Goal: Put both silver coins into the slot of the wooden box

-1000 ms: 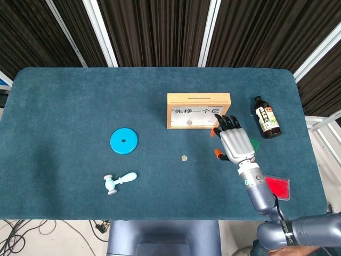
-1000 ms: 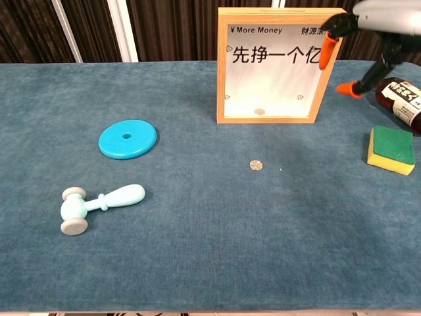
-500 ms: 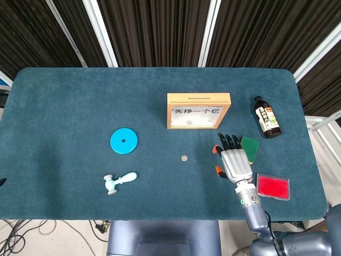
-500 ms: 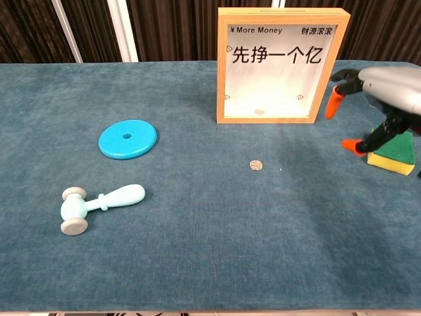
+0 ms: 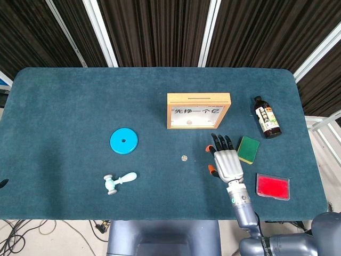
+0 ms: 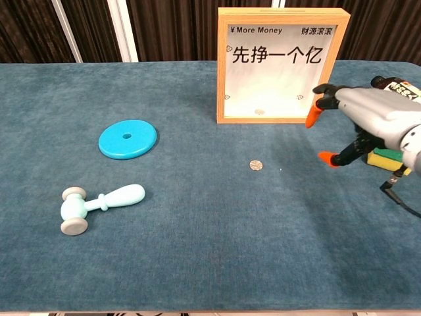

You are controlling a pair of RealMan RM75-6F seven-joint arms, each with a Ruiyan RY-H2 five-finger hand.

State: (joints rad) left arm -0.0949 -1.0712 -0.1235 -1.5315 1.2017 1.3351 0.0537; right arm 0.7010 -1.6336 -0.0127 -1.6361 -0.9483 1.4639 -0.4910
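The tabletop (image 5: 80,106) is deep teal cloth. On it the wooden box (image 5: 199,110) is pale tan with a white face bearing black characters. Left of the box lie a bright blue disc (image 5: 123,141) and a pale mint toy hammer (image 5: 119,182). Right of it: a green-and-yellow sponge (image 5: 248,149), a dark bottle (image 5: 266,118), a red pad (image 5: 273,186). The right hand (image 5: 226,162) is grey with orange fingertips (image 6: 312,117).

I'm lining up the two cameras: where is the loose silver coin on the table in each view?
Head view: the silver coin lies below the wooden box, left of the right robot hand.
Chest view: the coin lies in front of the box, just right of centre.
Shared landmark: the wooden box.
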